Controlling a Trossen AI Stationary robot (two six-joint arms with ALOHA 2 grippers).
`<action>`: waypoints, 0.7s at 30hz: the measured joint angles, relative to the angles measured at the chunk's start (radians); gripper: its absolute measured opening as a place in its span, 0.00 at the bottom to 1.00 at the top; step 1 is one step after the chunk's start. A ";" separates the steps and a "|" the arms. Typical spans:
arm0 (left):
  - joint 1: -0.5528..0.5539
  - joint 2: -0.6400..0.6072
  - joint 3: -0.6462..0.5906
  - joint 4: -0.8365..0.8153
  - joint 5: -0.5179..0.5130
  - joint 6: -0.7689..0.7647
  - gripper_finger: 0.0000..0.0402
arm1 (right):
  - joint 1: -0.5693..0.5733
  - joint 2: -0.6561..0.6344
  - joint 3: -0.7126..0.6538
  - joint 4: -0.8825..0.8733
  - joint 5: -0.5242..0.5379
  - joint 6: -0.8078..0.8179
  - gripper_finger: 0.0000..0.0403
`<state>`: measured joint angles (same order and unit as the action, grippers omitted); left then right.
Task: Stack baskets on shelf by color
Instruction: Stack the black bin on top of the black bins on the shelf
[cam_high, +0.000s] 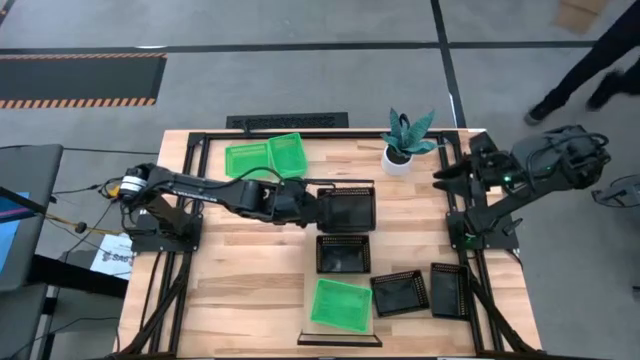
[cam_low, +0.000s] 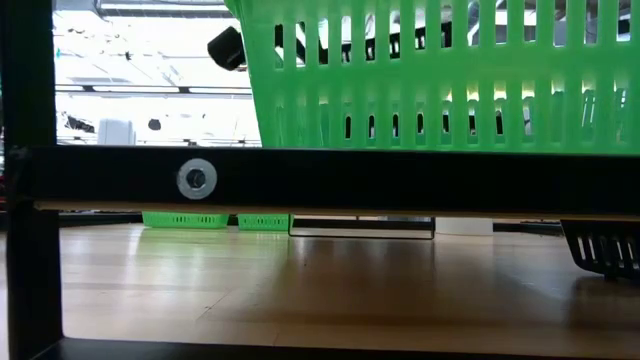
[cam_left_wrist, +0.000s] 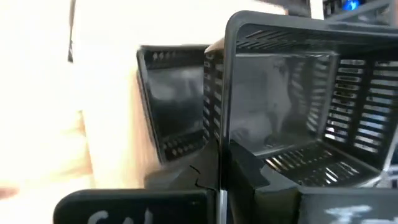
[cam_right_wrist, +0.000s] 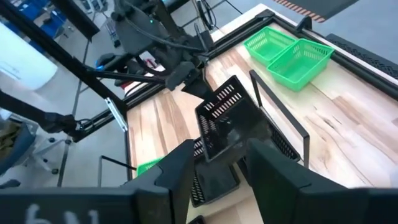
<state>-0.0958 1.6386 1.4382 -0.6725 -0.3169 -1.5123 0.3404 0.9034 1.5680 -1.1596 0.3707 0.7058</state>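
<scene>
My left gripper (cam_high: 318, 205) reaches across the table's middle and is shut on a black basket (cam_high: 347, 208) over the far end of the shelf (cam_high: 340, 341). On the shelf board in front of it sit another black basket (cam_high: 343, 253) and a green basket (cam_high: 340, 303) at the near end. Two green baskets (cam_high: 265, 156) stand side by side at the far edge. Two more black baskets (cam_high: 400, 293) (cam_high: 450, 290) lie near right of the shelf. My right gripper (cam_high: 440, 178) is open and hangs idle at the right side, its fingers (cam_right_wrist: 180, 177) touching nothing. My left gripper (cam_left_wrist: 221, 158) pinches the black basket's side wall (cam_left_wrist: 221, 124) at its rim, one finger (cam_left_wrist: 249, 168) inside the basket and one outside. The fingers slant down from the table's left. The basket (cam_right_wrist: 227, 118) is tilted and seems lifted above the shelf.
A white potted plant (cam_high: 405, 140) stands at the far right of the table. Black rails (cam_high: 190, 200) frame both table sides. The shelf's far wire frame (cam_right_wrist: 280, 112) rises beside the held basket. Bare wood lies left of the shelf. A person's legs (cam_high: 590, 70) show beyond the table.
</scene>
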 joint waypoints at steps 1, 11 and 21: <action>0.008 0.000 -0.003 0.010 0.007 0.000 0.00 | 0.000 0.003 0.000 -0.001 0.001 -0.004 0.41; 0.041 0.011 -0.003 0.005 0.004 0.029 0.00 | 0.000 0.020 -0.001 -0.032 0.001 -0.006 0.40; 0.045 0.107 -0.004 0.062 0.061 0.018 0.00 | 0.000 0.020 -0.001 -0.038 0.001 -0.006 0.40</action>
<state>-0.0509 1.7454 1.4346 -0.6109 -0.2557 -1.4940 0.3405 0.9230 1.5665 -1.1976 0.3721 0.6994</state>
